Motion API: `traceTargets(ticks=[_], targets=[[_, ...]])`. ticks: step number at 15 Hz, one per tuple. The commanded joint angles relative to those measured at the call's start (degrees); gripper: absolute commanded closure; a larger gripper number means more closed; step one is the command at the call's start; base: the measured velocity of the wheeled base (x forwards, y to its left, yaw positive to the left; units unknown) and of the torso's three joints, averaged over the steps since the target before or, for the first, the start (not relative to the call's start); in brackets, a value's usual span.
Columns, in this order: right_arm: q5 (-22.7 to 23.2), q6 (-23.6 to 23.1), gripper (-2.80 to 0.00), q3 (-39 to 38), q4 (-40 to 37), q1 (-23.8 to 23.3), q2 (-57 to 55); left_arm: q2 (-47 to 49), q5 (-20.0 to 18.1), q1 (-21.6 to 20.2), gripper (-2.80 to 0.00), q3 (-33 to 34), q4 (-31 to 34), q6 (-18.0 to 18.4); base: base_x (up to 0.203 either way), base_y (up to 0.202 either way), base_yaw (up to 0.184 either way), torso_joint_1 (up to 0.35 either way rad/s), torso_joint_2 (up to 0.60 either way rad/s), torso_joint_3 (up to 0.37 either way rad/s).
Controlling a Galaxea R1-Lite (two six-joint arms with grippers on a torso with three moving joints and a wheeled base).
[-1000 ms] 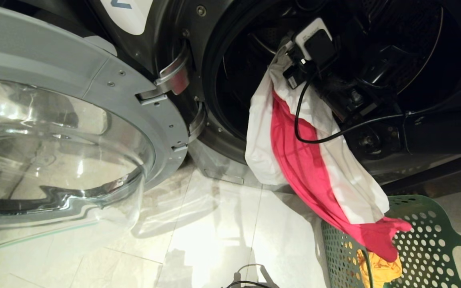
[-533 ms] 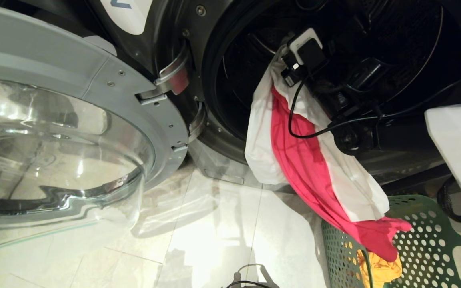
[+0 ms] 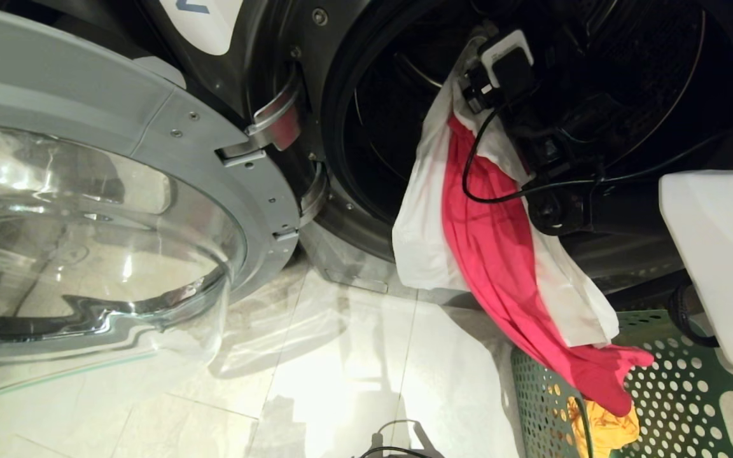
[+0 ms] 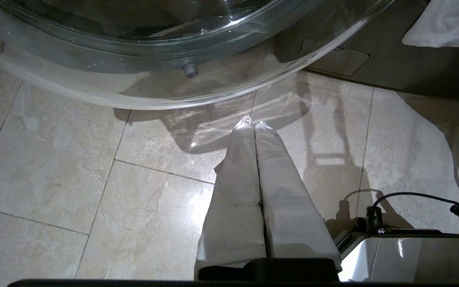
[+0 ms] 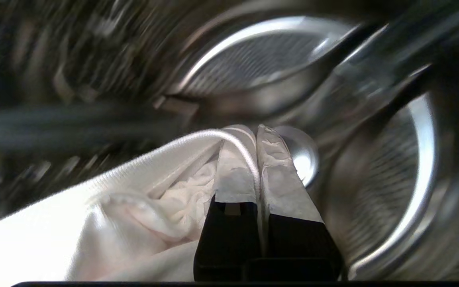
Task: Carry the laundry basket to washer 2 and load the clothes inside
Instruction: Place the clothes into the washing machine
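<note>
Right gripper [image 5: 256,133] clamps white garment [image 3: 420,242] hem inside washer 2 [image 3: 354,210] drum at one o'clock; pink garment [image 3: 500,267] trails toward laundry basket [image 3: 672,388] at five o'clock. Risk: tails snagging the door seal.

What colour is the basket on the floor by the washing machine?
The laundry basket is green, dotted with round holes. The head view shows it best.

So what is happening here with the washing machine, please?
The robot's right hand is shut on the hem of a white garment and holds it inside the open drum of washer 2. A pink-red garment hangs with it, trailing down into the green laundry basket, where a yellow-orange one lies. The left hand is shut over the floor, holding nothing.
</note>
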State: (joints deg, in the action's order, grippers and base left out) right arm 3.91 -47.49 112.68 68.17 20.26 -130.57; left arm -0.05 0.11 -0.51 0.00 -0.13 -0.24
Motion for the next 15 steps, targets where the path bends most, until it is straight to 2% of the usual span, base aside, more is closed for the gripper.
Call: traceTargets(ticks=[1, 3, 5, 11, 13, 15], targets=[[0.38, -0.45, 0.00, 0.12, 7.66, -0.13, 0.06, 0.05, 0.07, -0.02, 0.00, 0.00, -0.04, -0.02, 0.000, 0.000, 0.000, 0.000, 0.00, 0.000], [4.31, -0.49, 0.00, 0.09, 11.35, -0.19, 0.46, 0.05, 0.05, -0.02, 0.00, 0.00, 0.03, -0.02, 0.000, 0.000, 0.000, 0.000, 0.00, 0.000], [6.36, -0.35, 0.00, 0.00, 11.54, -0.48, 0.67, 0.05, -0.02, -0.02, 0.00, 0.00, 0.04, -0.02, 0.000, 0.000, 0.000, 0.000, 0.00, 0.000], [5.30, 0.55, 0.00, -0.09, 7.22, -0.40, 0.01, 0.05, 0.06, -0.02, 0.00, 0.00, 0.04, -0.02, 0.000, 0.000, 0.000, 0.000, 0.00, 0.000], [0.10, 1.09, 0.00, -0.12, 3.01, -0.40, -0.19, 0.05, -0.02, -0.02, 0.00, 0.00, 0.05, -0.02, 0.000, 0.000, 0.000, 0.000, 0.00, 0.000], [-11.41, 3.56, 0.00, 0.02, -7.12, -0.25, -0.15, 0.05, 0.07, -0.02, 0.00, 0.00, 0.05, -0.02, 0.000, 0.000, 0.000, 0.000, 0.00, 0.000]])
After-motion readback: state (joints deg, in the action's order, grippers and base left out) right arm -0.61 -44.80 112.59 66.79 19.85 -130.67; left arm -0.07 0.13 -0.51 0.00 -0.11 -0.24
